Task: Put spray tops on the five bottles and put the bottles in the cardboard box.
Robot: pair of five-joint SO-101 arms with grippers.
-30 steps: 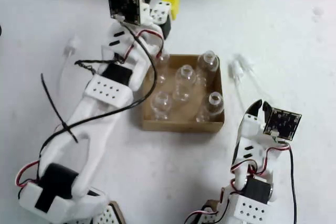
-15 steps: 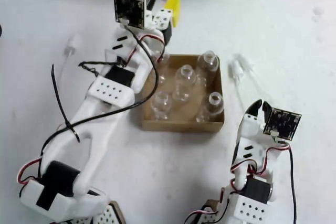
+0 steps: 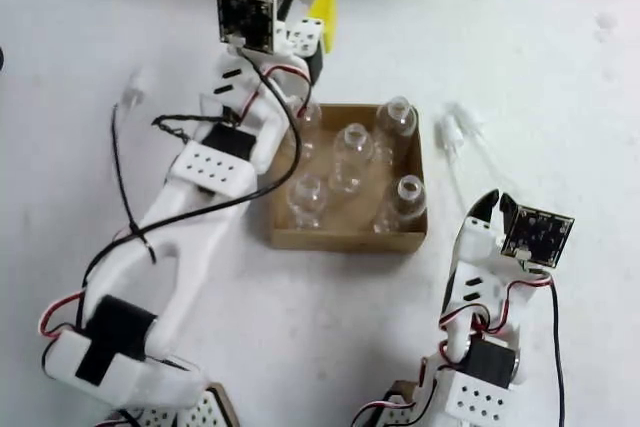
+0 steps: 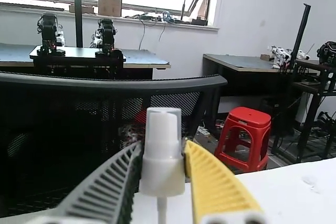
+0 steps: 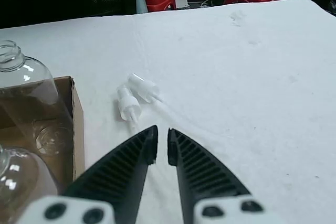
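The left tool [image 4: 161, 153] pinches a spray top [image 4: 163, 129], likely light and stiff with a bendable dip tube [image 4: 161, 211], by its collar [image 4: 161, 179], aloft beyond the cardboard box [image 3: 345, 239], while the right tool [image 5: 162, 137] rests open and empty.

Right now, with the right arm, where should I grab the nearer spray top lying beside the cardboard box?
The spray top lies on its side on the table, close beside a second top. Take its thick white collar, not the thin tube. Probably best to bring the right gripper down from above, jaws opened across the collar.
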